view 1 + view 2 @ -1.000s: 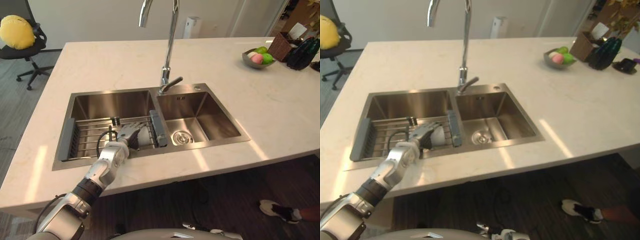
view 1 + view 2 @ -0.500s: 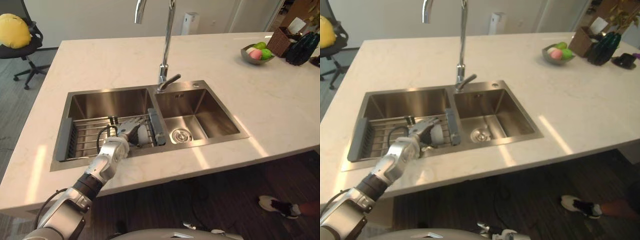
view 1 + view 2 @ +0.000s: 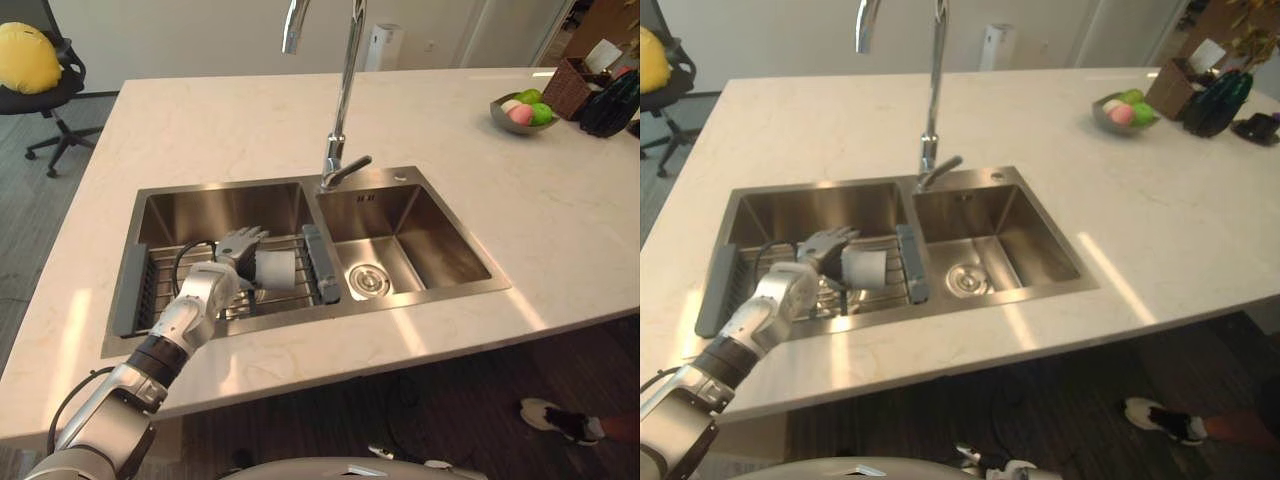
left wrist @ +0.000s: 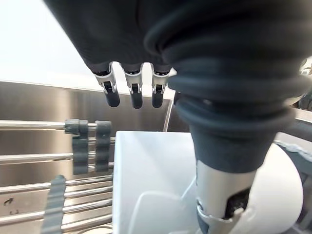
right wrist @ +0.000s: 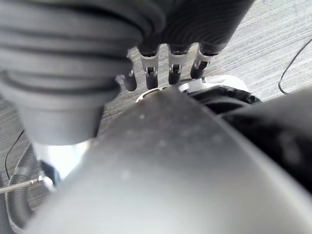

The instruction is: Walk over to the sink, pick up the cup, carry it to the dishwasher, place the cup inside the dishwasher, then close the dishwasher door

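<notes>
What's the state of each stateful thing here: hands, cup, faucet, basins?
left hand: open, fingers spread over the cup, no grasp.
right hand: open, fingers relaxed, idle.
cup: lying on its side on the rack.
faucet: no water running.
right basin: empty.
fruit bowl: holds fruit.

White cup point(image 3: 277, 268); silver-grey sink point(image 3: 432, 226); cream countertop point(image 3: 220, 120), faint veining; yellow cushion point(image 3: 30, 56); dark wood-grain floor point(image 3: 470, 400).

The cup point(image 3: 276, 268) is white and lies on its side on the wire rack point(image 3: 318, 264) in the left basin of the sink point(image 3: 300, 317), near the rack's grey end by the divider, with the left hand point(image 3: 236, 258) against it.
</notes>
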Robot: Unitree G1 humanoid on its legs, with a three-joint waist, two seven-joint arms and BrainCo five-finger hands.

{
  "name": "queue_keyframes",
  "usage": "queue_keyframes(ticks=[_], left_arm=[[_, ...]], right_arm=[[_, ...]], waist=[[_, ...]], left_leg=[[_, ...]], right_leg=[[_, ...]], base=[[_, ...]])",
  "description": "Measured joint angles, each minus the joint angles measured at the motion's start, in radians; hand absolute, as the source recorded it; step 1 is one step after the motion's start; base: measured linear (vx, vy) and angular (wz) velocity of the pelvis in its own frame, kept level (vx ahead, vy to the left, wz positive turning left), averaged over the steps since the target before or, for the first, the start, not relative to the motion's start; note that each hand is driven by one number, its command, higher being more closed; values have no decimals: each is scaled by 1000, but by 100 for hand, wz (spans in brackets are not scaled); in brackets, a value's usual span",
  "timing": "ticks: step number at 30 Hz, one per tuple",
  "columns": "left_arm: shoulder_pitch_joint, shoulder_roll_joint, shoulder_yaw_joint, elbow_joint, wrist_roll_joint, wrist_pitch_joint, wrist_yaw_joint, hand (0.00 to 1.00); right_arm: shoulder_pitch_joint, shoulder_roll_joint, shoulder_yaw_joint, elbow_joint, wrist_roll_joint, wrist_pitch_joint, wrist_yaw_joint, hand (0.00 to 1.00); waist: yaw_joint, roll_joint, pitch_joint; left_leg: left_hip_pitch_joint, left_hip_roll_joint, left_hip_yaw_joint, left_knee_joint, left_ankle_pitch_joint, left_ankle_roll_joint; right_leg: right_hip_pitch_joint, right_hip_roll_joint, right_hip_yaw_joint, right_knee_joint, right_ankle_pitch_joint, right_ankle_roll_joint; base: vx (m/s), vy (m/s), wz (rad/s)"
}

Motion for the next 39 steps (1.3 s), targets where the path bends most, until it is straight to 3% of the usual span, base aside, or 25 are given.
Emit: queue_keyframes(ticks=[4, 9, 21, 30, 32, 37, 39], left_arm=[[0, 23, 2, 0, 8, -34, -70, 0], [-7, 53, 2, -4, 29, -103, -152, 0], [-7, 72, -12, -56, 30, -156, -225, 0], [-6, 44, -46, -93, 47, -141, -262, 0], [-6, 25, -48, -95, 46, -128, -259, 0], [-12, 8, -78, -86, 46, -67, -235, 0], [-12, 8, -84, -84, 45, -55, -233, 0]], right_arm=[[0, -3, -4, 0, -1, 0, 2, 0], [0, -18, -5, 1, -4, 0, 9, 0], [-1, -27, -6, 3, -4, -1, 26, 0], [10, -31, -35, 3, -3, -8, 29, 0], [10, -29, -35, 7, -4, -7, 29, 0], [-12, -7, -31, 42, -11, 5, 29, 0], [-14, -7, -31, 42, -17, 7, 29, 0]], waist=[[1, 5, 2], [3, 30, -1], [10, 43, 6], [21, 31, 1], [23, 27, -4], [20, -14, -13], [21, -13, -13]], left_leg=[[1, 0, -1, 0, 3, 4], [4, 1, -1, 0, 5, 1], [-8, 20, -3, 0, 27, -17], [-24, -5, -1, 0, 48, -1], [-24, -20, -6, 0, 47, 4], [-20, -28, -14, 0, 38, 5], [-15, -26, -14, 0, 33, 0]], right_leg=[[-1, 1, 0, 5, 0, 0], [-1, 8, 1, 8, 0, -1], [7, 22, -3, -37, -14, -18], [16, -7, -30, -78, -47, 20], [24, -19, -38, -76, -45, 29], [16, -19, -30, -45, -44, 32], [14, -19, -21, -39, -44, 31]], base=[[35, 2, 2], [10, 0, 2], [-55, -36, -3], [-35, -9, 4], [65, 59, 14], [40, 37, 5], [-5, 5, -11]])
